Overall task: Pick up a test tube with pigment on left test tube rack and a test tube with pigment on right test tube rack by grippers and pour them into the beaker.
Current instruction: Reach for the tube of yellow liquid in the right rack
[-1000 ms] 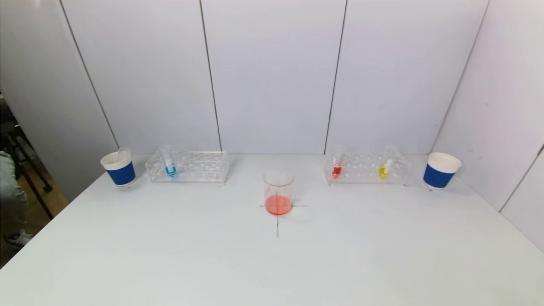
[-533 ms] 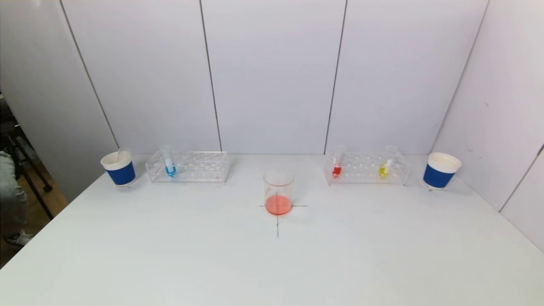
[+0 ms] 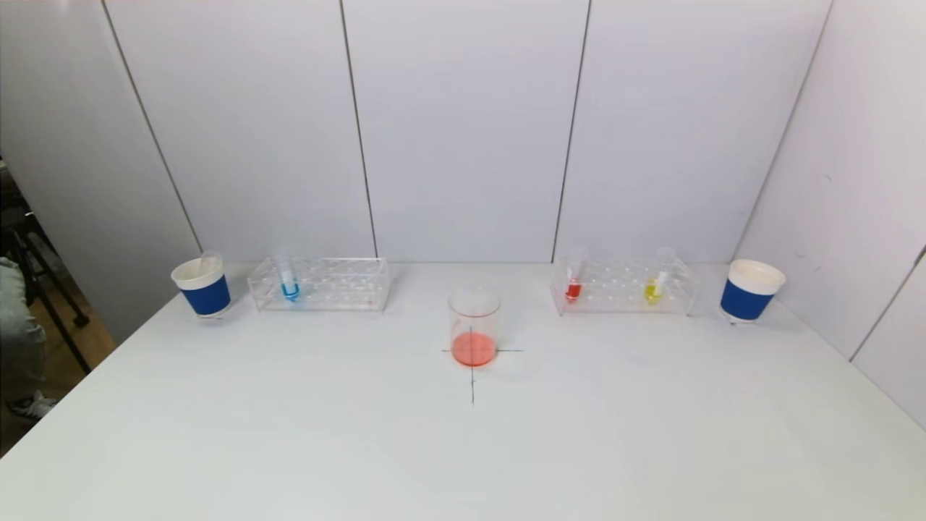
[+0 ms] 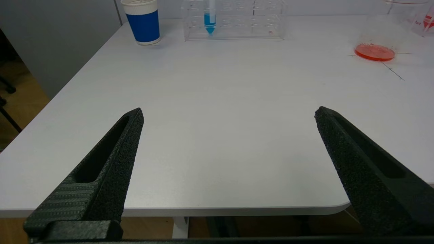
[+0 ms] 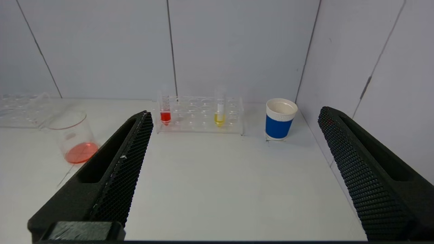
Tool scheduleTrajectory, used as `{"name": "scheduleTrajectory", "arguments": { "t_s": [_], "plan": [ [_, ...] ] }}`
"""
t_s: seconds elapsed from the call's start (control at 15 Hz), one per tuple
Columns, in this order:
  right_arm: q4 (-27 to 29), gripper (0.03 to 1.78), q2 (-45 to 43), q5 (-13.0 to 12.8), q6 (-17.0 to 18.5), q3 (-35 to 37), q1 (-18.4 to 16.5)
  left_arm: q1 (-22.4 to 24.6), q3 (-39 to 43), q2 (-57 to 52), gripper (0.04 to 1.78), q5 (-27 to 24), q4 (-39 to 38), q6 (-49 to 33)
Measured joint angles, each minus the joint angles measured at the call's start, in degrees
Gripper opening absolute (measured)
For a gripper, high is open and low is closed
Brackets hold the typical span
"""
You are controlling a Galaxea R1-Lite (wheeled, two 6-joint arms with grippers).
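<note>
Inspector A: Layout? Both claws?

Inspector B: Beaker (image 3: 474, 327) stands central on the surface (image 3: 463, 449), reachable from either side. Blue tube (image 3: 289, 278) in left rack (image 3: 319, 284); red tube (image 3: 574, 278) and yellow tube (image 3: 655, 280) in right rack (image 3: 625, 286). Left claw (image 4: 229, 113) and right claw (image 5: 234, 115) released, empty, near the front edge. Open room ahead.
</note>
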Motion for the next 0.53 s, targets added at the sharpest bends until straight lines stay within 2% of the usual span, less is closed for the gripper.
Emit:
{"name": "scheduleTrajectory", "arguments": {
  "t_s": [0.53],
  "plan": [
    [-25.7, 1.77, 33.5, -0.3, 1.0, -0.8, 0.3, 0.0, 0.0, 0.0, 1.76, 0.0, 0.0, 0.0]
  ]
}}
